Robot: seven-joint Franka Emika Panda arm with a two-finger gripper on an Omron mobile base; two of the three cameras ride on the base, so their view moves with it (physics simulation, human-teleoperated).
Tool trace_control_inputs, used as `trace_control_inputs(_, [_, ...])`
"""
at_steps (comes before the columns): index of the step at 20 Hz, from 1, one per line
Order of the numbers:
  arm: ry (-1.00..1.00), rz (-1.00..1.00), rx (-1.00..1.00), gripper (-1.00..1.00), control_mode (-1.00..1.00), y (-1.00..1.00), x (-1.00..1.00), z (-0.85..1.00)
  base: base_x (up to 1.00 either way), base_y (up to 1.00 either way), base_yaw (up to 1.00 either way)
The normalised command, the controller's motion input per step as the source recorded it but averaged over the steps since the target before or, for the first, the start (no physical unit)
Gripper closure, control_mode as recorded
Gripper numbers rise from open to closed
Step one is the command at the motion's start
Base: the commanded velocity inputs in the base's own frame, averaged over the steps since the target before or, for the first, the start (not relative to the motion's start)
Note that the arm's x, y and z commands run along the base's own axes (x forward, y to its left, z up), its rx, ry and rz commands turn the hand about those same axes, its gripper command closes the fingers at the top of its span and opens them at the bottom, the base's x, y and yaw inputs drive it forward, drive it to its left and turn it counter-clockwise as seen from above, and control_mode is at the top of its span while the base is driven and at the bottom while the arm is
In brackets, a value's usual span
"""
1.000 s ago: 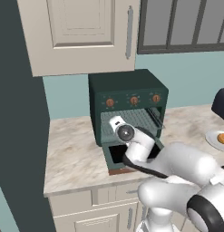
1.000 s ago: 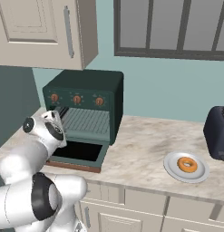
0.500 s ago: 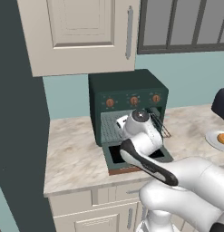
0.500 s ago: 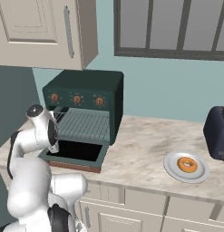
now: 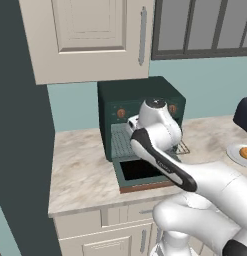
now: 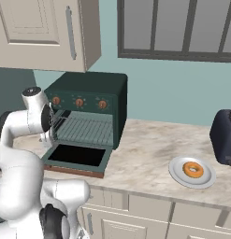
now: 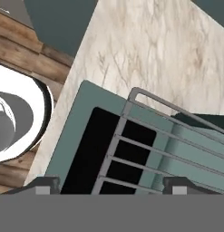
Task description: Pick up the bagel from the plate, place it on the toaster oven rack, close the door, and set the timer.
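Bagel [image 6: 193, 169]: on plate [image 6: 176, 170], counter far right, well apart from oven.
Door [image 6: 78, 157]: folded down flat, glass up.
Rack [image 6: 91, 131]: pulled partway out over door, bare.
Gripper [image 7: 111, 183]: above rack's front edge, tips set wide, nothing btwn them.

— What sort of place is this?
— A home kitchen: cream cabinets [image 6: 42, 32] above, a marble surface [image 6: 145, 158], a green toaster oven [image 6: 91, 109] against a teal wall.
— Anything else?
— A bagel [image 6: 193, 169] on a plate [image 6: 177, 173], drawers below.
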Motion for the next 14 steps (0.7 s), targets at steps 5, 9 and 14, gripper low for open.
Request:
trace_control_inputs(5, [-0.04, -0.18, 0.00, -1.00, -1.00, -0.22, -0.53, 0.35, 0.00, 0.00, 0.00])
trace_control_inputs(9, [0.00, -0.33, 0.04, -1.00, -1.00, -0.67, -0.42, 0.03, 0.00, 0.00, 0.00])
trace_control_inputs(14, [0.00, -0.45, 0.09, -1.00, -1.00, -0.98, -0.05, 0.00, 0.00, 0.00, 0.00])
